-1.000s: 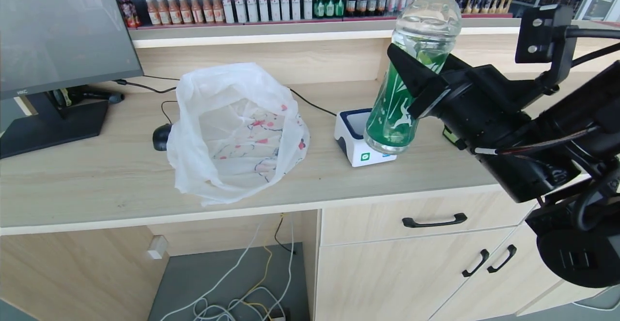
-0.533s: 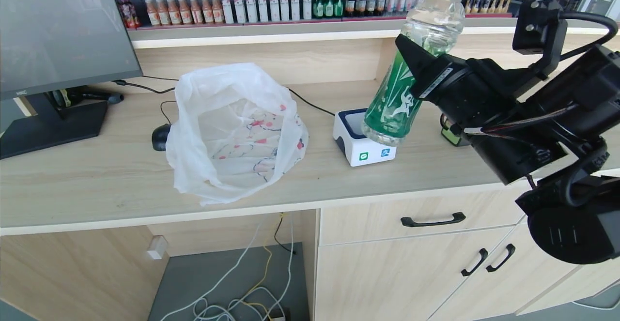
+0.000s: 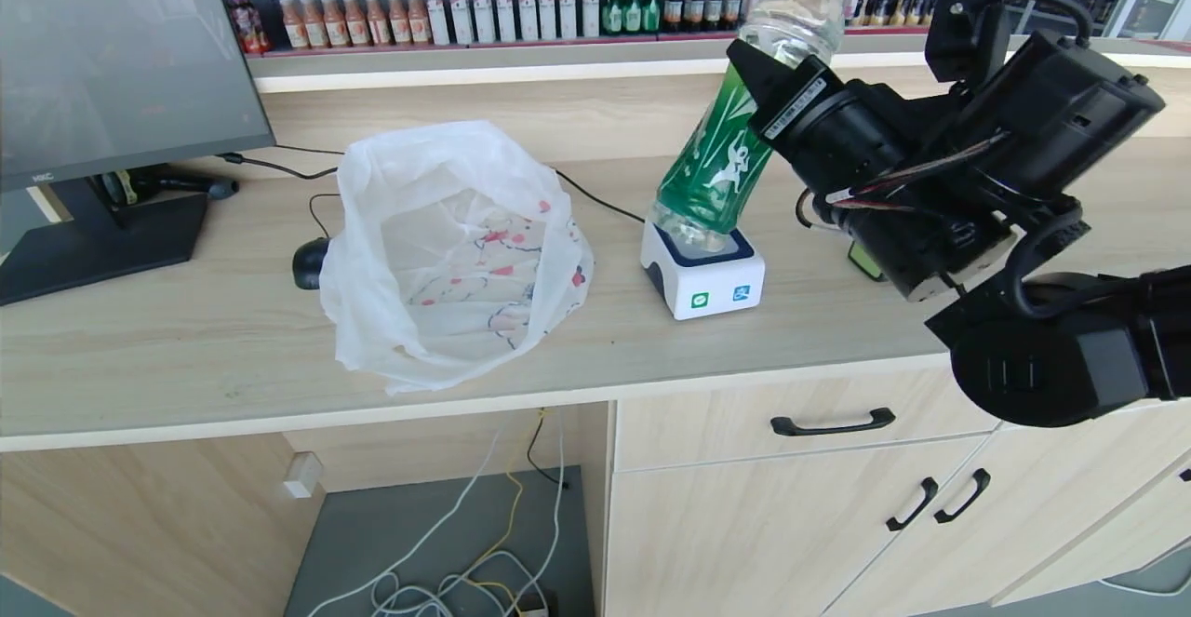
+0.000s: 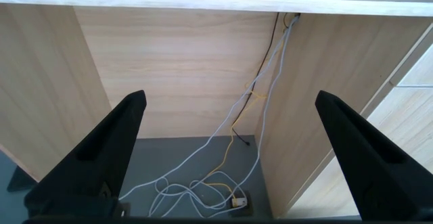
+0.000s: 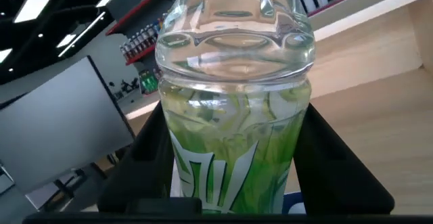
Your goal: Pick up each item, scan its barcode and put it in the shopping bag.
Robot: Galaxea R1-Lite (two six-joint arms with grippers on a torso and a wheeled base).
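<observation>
Wooden surface (image 3: 186,356) before us: our right tool (image 3: 756,77) clamps the bottle (image 3: 712,166) above its middle, cap up, leaning toward the right end, base just over the scanner (image 3: 704,287) beside the shopping bag (image 3: 447,245); left tool (image 4: 230,99) gapes wide.

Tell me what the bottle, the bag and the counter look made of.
Bottle: clear glossy plastic, see-through with ridges, green printed label.
Bag: thin, translucent white plastic film, crinkled, slumping.
Counter: pale wood-grain top, matte; probably laminate rather than solid wood.
</observation>
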